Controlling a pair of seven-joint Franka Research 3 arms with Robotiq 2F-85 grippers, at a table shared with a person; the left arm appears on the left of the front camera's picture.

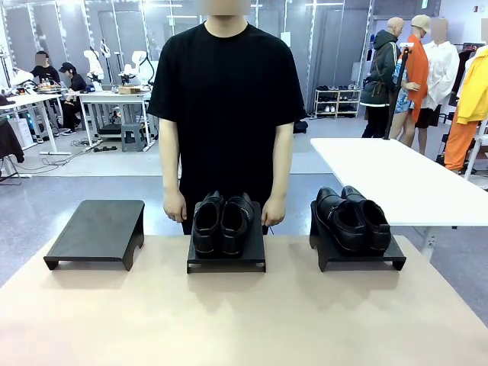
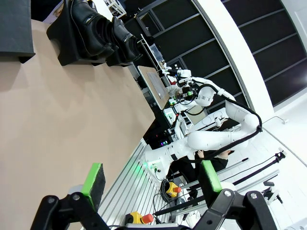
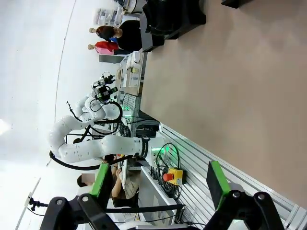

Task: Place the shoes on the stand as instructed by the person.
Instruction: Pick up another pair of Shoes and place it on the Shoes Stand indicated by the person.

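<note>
Two pairs of glossy black shoes rest on low black stands along the table's far edge. One pair [image 1: 223, 221] sits on the middle stand [image 1: 226, 261], the other pair [image 1: 353, 219] on the right stand [image 1: 358, 258]. The left stand [image 1: 95, 229] is bare. The person [image 1: 226, 99], in a black T-shirt, stands behind the middle stand with a hand [image 1: 174, 206] at each side of it. My left gripper [image 2: 152, 178] is open and holds nothing; far off it sees shoes [image 2: 96, 28] on a stand. My right gripper [image 3: 158, 181] is open too, with nothing between its fingers.
The tan tabletop [image 1: 244, 313] stretches bare in front of the stands. A white table [image 1: 396, 179] stands behind on the right. The right arm [image 2: 211, 139] shows beyond the table edge in the left wrist view, and the left arm [image 3: 96, 143] in the right wrist view, with a black stand [image 3: 175, 19] far off.
</note>
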